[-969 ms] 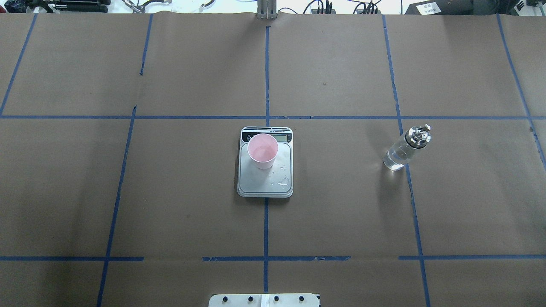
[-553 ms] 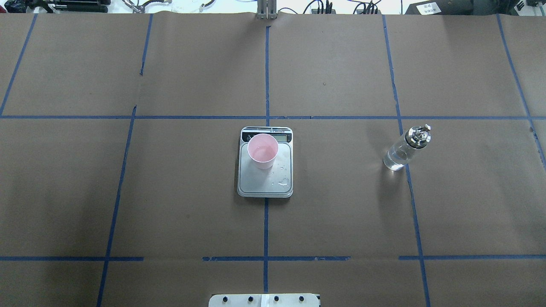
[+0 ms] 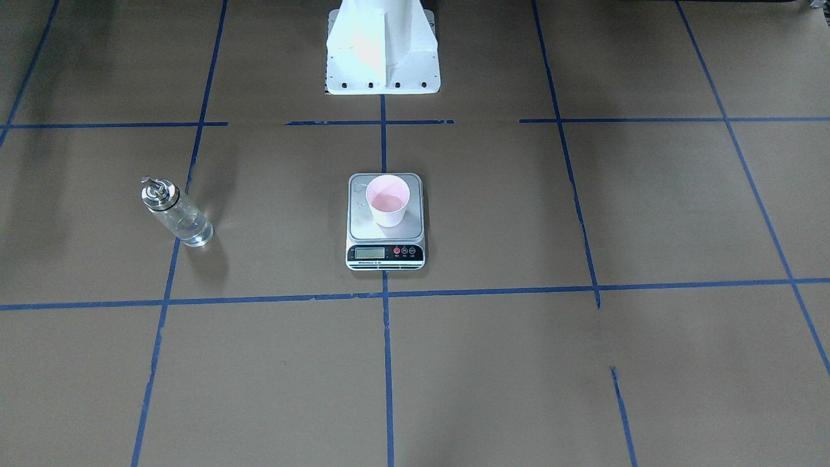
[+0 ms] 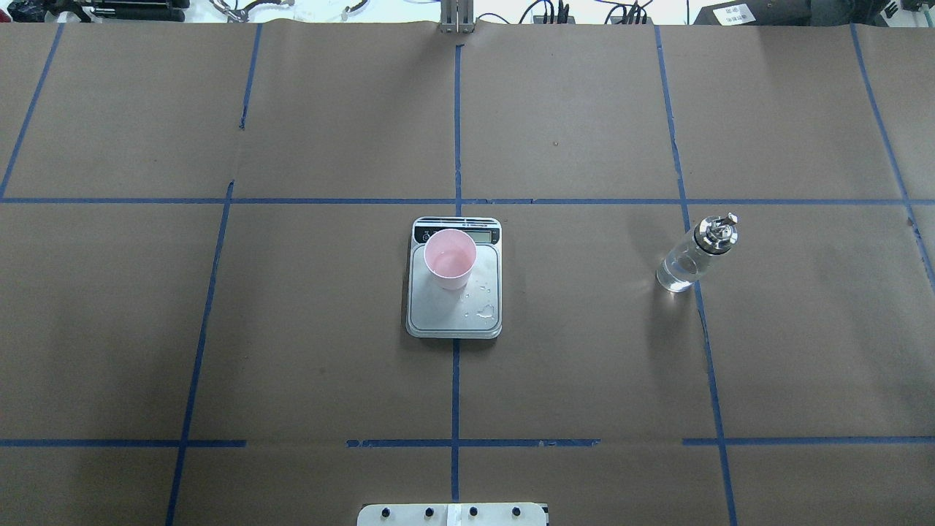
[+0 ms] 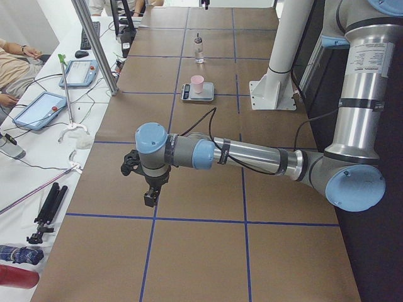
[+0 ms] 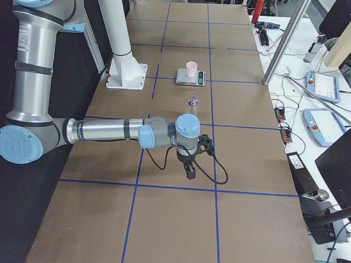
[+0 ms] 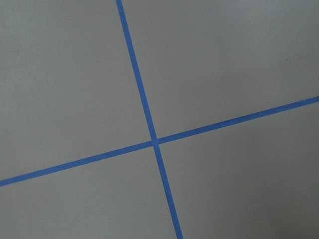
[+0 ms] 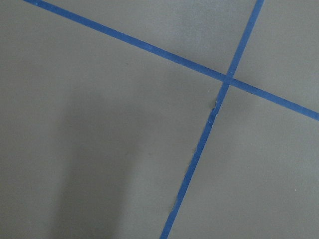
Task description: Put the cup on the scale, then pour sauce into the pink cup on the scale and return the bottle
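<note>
**Front-facing view.** A small pale pink tapered plastic cup [image 3: 388,201] is standing upright on the square silver platform of a small flat kitchen scale [image 3: 360,228], whose black display strip is facing the operators' side. A small clear glass cylindrical bottle [image 3: 178,217] with a silver metal collar and spout is standing upright on the brown paper [image 3: 583,363], well apart from the scale on the robot's right. It is resting beside a line of blue tape [image 3: 386,350]. The white robot pedestal [image 3: 381,58] is rising at the top edge.

**Overhead view.** Droplets [image 4: 483,310] are lying on the bare platform beside the cup. Clear liquid [image 4: 676,276] is sitting in the bottle's lower part.

**Left side view.** The left gripper [image 5: 150,198] is hanging high over the paper, pointing downward, far from the cup, scale and bottle. Whether its jaws are apart or together cannot be told. A person's forearm [image 5: 14,63] is resting near tablets [image 5: 38,108] on the side bench.

**Right side view.** The right gripper [image 6: 190,171] is hanging over the paper, nearer the camera than the bottle and not touching it. Its jaw state cannot be told either.

**Wrist views.** Each camera is showing only paper and crossing tape lines.
</note>
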Motion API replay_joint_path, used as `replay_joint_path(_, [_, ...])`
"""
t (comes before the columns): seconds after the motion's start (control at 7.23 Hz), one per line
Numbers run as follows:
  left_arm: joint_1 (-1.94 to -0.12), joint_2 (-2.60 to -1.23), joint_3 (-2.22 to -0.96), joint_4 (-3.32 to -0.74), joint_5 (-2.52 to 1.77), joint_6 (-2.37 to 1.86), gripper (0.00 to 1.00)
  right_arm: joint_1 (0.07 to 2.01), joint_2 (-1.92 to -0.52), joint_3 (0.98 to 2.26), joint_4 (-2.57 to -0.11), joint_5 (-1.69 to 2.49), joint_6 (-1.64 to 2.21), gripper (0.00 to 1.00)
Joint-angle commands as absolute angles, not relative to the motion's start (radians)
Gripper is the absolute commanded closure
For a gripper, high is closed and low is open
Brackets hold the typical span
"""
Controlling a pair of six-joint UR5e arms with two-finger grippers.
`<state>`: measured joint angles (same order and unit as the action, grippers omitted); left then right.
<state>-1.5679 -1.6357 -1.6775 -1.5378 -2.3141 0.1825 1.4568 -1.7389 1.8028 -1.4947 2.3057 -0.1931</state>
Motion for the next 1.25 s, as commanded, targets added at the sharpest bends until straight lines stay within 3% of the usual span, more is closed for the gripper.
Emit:
replay_joint_path(0.0, [-1.565, -1.600, -1.693, -1.537, -2.351, 0.190, 0.00, 1.456, -1.740, 1.802, -1.496, 2.306, -0.190, 0.00])
replay_joint_path(0.28, [-1.566, -1.528, -1.735, -1.546, -2.423, 0.207, 0.00, 1.456, -1.738, 1.802, -1.496, 2.303, -0.190, 0.00])
replay_joint_path(1.11, [-1.565, -1.517, -1.735, -1.545, -2.421, 0.196, 0.00, 1.456, -1.741, 1.805, -1.493, 2.316, -0.190, 0.00])
